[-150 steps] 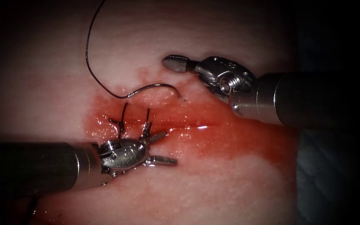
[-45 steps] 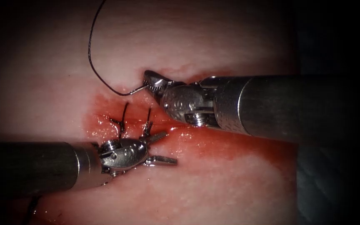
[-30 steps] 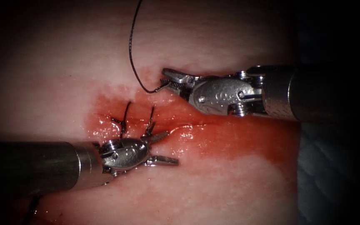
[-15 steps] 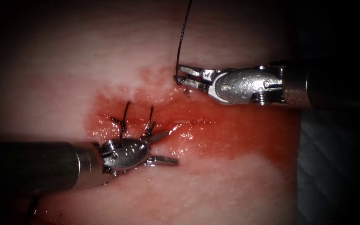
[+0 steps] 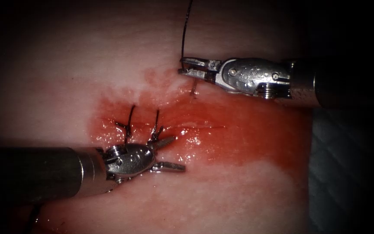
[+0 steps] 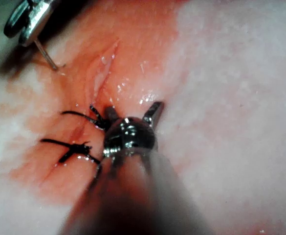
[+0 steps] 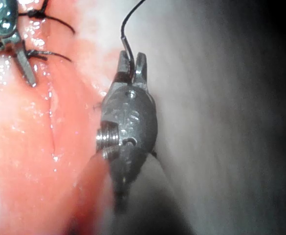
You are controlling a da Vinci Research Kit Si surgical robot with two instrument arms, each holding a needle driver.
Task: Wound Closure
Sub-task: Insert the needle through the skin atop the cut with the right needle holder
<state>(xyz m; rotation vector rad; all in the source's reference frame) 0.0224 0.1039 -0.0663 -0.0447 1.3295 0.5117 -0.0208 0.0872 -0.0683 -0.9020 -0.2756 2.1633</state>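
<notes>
My right tool (image 5: 182,66) is shut on the curved needle (image 5: 191,86) near its thread end, over the tissue (image 5: 239,182) beyond the cut (image 5: 204,126), right of the two stitches (image 5: 128,123). The needle's tip points down and meets the tissue surface (image 6: 55,66); I cannot tell whether it has gone in. Thread (image 5: 184,30) runs from the jaws up out of view (image 7: 128,19). My left tool (image 5: 176,154) stands open and holds nothing, on the near side of the cut beside the second stitch (image 6: 77,115).
Red fluid (image 5: 247,143) covers the tissue around the cut and spreads to the right. The unstitched stretch of the cut (image 7: 52,132) lies right of the stitches. The tissue's right edge (image 5: 310,182) borders dark cloth.
My right tool took the needle up off the tissue, carried it to the right and turned it tip down. The thread swung over with it. The left tool stayed put, open.
</notes>
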